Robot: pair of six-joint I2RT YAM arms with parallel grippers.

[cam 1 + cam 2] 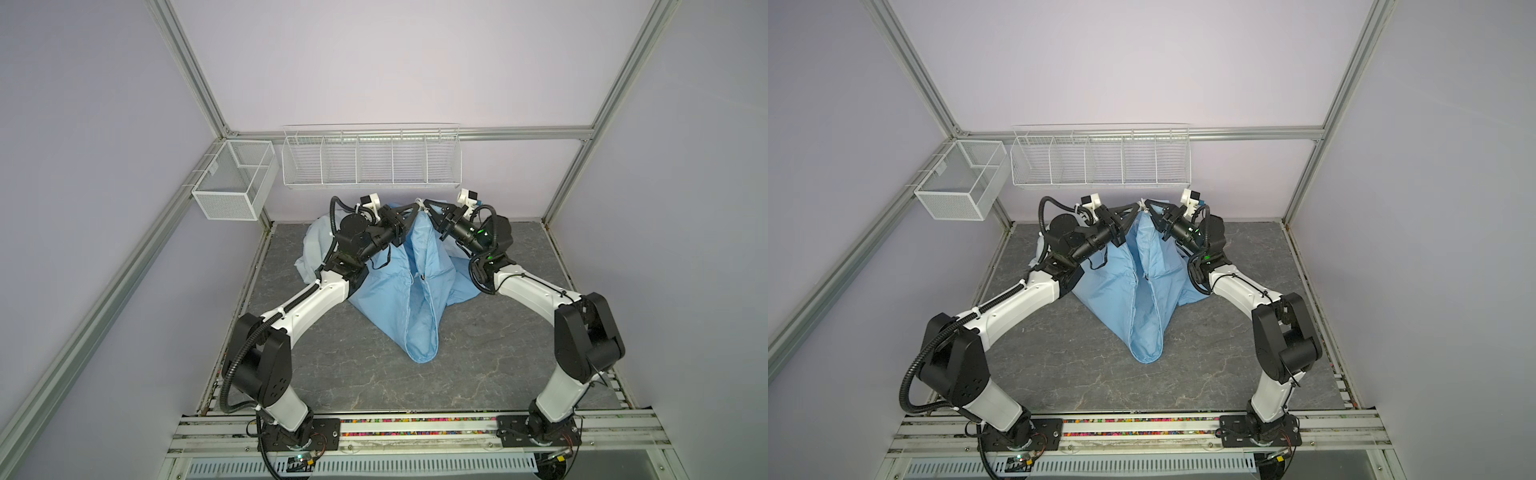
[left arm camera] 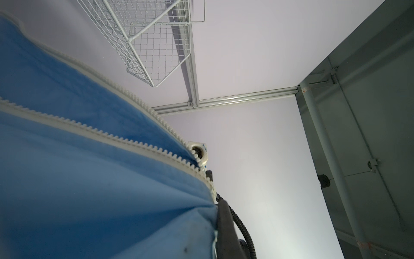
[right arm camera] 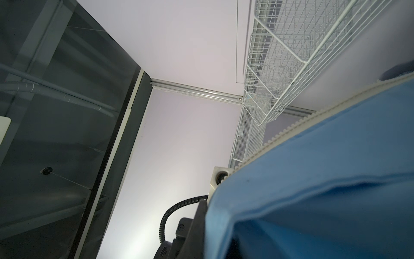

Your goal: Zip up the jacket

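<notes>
In both top views the jacket [image 1: 399,286] is seen hoisted tent-style at the back-middle of the tabletop [image 1: 374,374], with its lower folds spread on the surface and a pale sleeve bunched off to the left. It's pinched at the peak from both sides: the left gripper [image 1: 409,208] and right gripper [image 1: 428,205] are both clamped shut on the fabric's top edge, tips nearly touching. Presumably it's held up like that so the two front edges hang straight and can be lined up. The front looks unzipped, since a long gap is visible down the middle. In the left wrist view, two separate rows of white zipper [image 2: 125,140] teeth are shown running toward the pinch point without meshing, so the zipping is judged not started. The other arm's wrist camera [image 2: 198,152] is peeking out just past the cloth. In the right wrist view only one row of teeth is caught along the blue fabric, the rest being blocked. As for the room: a grey marbled mat is used as the work surface, pale lilac walls [image 1: 415,62] are framed in aluminium profile, and a white wire rack [image 1: 370,158] and a mesh basket [image 1: 232,183] are hung at the back.
</notes>
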